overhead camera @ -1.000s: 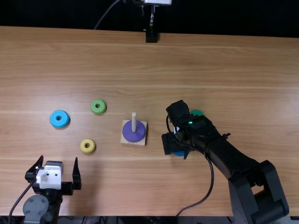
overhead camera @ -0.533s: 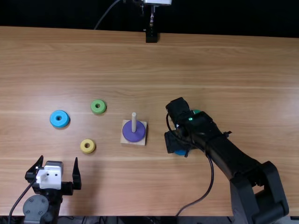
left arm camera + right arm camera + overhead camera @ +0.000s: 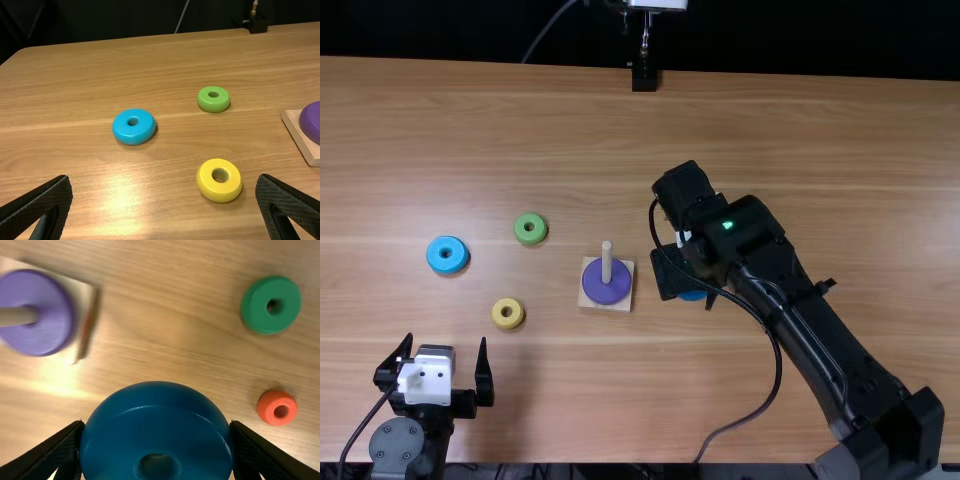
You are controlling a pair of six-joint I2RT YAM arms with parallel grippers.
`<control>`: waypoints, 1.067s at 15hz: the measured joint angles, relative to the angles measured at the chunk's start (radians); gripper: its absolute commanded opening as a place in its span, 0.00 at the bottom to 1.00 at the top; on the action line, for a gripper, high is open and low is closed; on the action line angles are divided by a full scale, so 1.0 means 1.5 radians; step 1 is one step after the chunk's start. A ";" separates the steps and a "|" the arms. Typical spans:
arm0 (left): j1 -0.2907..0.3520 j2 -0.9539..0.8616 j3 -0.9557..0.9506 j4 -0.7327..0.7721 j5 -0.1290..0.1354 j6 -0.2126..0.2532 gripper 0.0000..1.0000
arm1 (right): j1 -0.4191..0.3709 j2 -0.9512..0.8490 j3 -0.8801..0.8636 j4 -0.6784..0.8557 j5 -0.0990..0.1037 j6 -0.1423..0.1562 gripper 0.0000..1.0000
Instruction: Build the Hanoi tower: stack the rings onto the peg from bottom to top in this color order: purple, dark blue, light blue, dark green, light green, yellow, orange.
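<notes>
While the right end effector (image 3: pixel 688 290) pinches the dark blue ring (image 3: pixel 157 430), the purple ring (image 3: pixel 607 284) sits around the peg (image 3: pixel 607 262)! And the left end effector (image 3: pixel 446 342) is spread wide near the yellow ring (image 3: pixel 498 314)

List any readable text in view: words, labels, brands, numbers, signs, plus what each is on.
None; no text to quote.
Rings: light blue, light green, yellow, purple, dark blue, dark green, orange: no lettering visible.
Wooden base: none visible.
White block on the left arm: dark dots, no readable characters.
Green light on the right arm: a glow, nothing legible.
</notes>
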 measured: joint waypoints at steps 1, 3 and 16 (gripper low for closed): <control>0.000 0.000 0.000 0.000 0.000 0.000 1.00 | 0.014 0.000 0.039 -0.018 0.000 0.000 0.03; 0.000 0.000 0.000 0.000 0.000 0.001 1.00 | 0.033 0.000 0.101 -0.042 0.000 0.000 0.03; 0.000 0.000 0.000 0.000 0.000 0.000 1.00 | 0.114 0.163 0.370 -0.112 0.002 0.000 0.03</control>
